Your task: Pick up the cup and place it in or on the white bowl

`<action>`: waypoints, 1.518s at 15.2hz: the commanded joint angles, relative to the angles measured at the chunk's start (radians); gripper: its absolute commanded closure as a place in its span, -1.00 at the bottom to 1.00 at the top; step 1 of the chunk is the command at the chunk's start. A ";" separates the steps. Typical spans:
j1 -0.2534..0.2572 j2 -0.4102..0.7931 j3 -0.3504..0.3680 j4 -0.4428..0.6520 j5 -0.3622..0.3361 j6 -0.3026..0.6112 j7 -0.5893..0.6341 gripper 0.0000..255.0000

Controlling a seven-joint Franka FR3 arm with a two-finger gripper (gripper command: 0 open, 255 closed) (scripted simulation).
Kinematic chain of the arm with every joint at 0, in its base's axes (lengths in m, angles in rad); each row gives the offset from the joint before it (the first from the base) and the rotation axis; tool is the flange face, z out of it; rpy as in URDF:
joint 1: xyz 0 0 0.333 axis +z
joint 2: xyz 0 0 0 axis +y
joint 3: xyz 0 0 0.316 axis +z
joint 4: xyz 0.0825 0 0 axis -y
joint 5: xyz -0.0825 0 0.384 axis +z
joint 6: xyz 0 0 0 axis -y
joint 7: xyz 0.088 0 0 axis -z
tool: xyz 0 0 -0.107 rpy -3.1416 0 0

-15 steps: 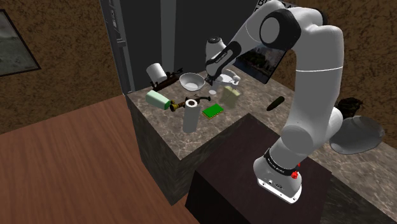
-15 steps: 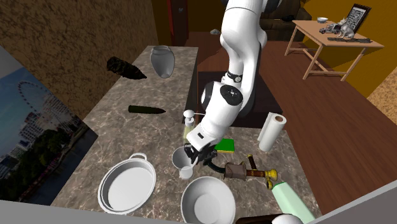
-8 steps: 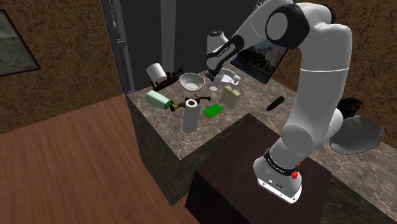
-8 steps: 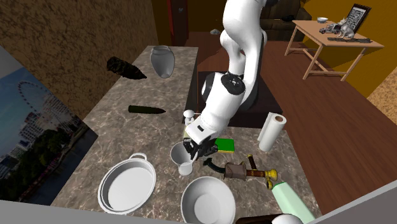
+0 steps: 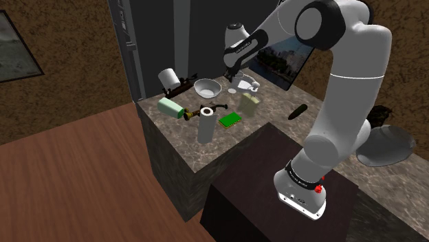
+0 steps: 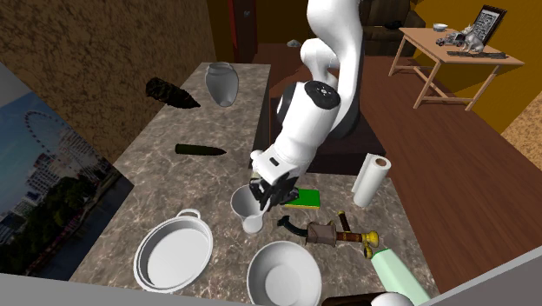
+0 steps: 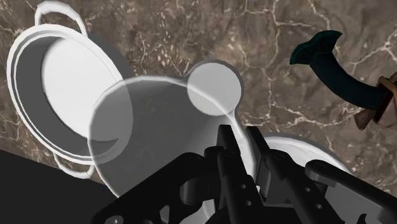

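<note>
I hold the pincer point(image 6: 264, 200) clenched on the rim of the cup point(image 6: 245, 207), apparently clear of the surface point(image 6: 156, 165), ready for transfer to the white bowl point(image 6: 283, 274).

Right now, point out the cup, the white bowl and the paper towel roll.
cup point(image 6: 243, 209): second exterior view, on its translucent side wall.
white bowl point(image 6: 280, 268): second exterior view, on its bare inner wall.
paper towel roll point(image 6: 370, 182): second exterior view, on its upright side.

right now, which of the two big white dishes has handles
The pot at the second exterior view's left: two loop handles; the bowl beside it has a plain rim.
</note>
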 commanded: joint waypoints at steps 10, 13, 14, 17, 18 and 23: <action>-0.001 -0.091 0.010 0.028 0.025 -0.115 -0.044 1.00; 0.009 -0.080 0.017 0.070 0.031 -0.150 -0.039 1.00; 0.019 -0.060 0.023 0.110 0.036 -0.173 -0.031 1.00; 0.048 0.005 0.040 0.239 0.047 -0.247 -0.009 1.00; 0.057 0.029 0.045 0.285 0.051 -0.273 -0.003 1.00; 0.103 0.173 0.066 0.561 0.069 -0.419 0.020 1.00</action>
